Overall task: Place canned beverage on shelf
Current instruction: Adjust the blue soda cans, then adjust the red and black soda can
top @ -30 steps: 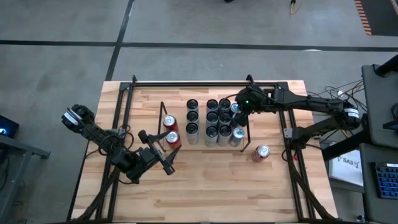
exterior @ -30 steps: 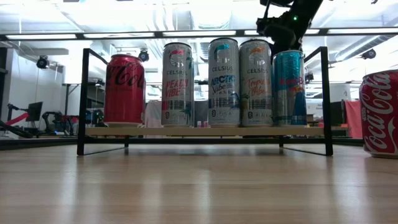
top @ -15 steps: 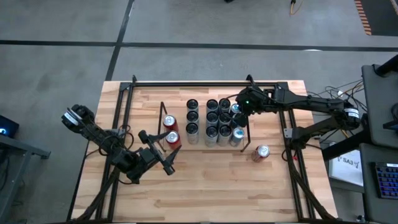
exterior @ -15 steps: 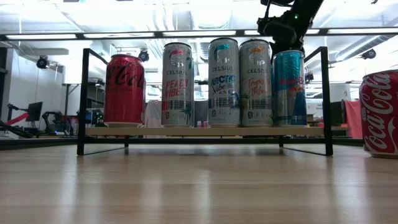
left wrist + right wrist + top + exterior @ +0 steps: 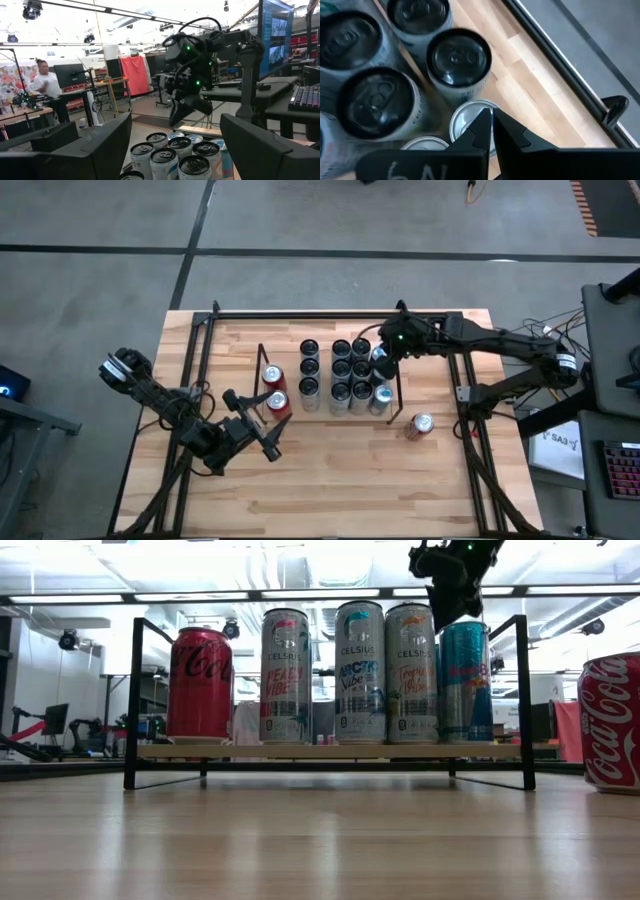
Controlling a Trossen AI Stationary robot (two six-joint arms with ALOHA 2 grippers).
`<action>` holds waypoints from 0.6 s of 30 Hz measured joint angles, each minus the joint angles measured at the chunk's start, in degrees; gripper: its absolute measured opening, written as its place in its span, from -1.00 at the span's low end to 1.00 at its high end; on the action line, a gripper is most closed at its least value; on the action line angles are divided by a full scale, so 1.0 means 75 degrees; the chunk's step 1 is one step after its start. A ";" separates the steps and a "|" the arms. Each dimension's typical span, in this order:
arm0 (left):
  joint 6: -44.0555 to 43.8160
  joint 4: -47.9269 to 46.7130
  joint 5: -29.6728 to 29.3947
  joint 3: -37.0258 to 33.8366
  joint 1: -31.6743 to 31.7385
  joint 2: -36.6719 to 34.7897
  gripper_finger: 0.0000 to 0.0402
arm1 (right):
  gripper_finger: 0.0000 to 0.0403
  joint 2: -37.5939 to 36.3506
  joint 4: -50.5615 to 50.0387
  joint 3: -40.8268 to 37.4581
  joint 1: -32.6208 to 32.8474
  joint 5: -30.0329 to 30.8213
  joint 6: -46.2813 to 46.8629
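Right gripper (image 5: 383, 352) has lifted off the shelf's (image 5: 330, 751) right end, fingers closed, empty. Left gripper (image 5: 262, 422) waits left of the shelf, fingers open. Shelf mostly stocked; one red can (image 5: 419, 424) right of it remains on the counter (image 5: 330, 480).

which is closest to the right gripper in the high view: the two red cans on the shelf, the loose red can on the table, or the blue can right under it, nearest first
1. The blue can, at the shelf's right end, right below the shut right gripper.
2. The loose red can, on the table to the shelf's right, toward the front edge.
3. The two red cans, at the shelf's left end.
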 joint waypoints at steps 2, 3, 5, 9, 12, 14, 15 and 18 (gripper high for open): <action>-0.0003 0.0000 -0.0003 0.0000 0.0000 0.0000 0.43 | -0.95 0.0000 -0.0110 0.0164 0.0011 0.0010 0.0056; -0.0003 0.0000 -0.0003 0.0000 0.0000 0.0000 0.43 | -0.95 0.0000 -0.0177 0.0248 0.0049 0.0017 0.0078; -0.0007 -0.0002 -0.0006 0.0000 -0.0006 0.0002 0.43 | -0.95 0.0000 -0.0288 0.0433 0.0170 0.0019 0.0145; -0.0126 -0.0093 -0.0009 0.0000 -0.0006 0.0003 0.43 | -0.95 -0.0003 -0.0403 0.0805 0.0623 0.0019 0.0286; -0.0247 -0.0289 -0.0029 0.0000 -0.0006 0.0003 0.43 | -0.95 -0.0006 -0.0439 0.1069 0.1150 0.0040 0.0537; -0.0375 -0.0435 -0.0237 0.0000 -0.0025 0.0003 0.43 | -0.95 -0.0025 -0.0441 0.1200 0.1575 0.0079 0.0717; -0.0399 -0.0521 -0.0448 0.0000 -0.0047 0.0003 0.43 | -0.95 -0.0035 -0.0445 0.1252 0.1798 0.0083 0.0791; -0.0370 -0.0755 -0.1705 0.0043 -0.0118 0.0009 0.42 | -0.95 -0.0050 -0.0424 0.1360 0.2538 0.0319 0.1140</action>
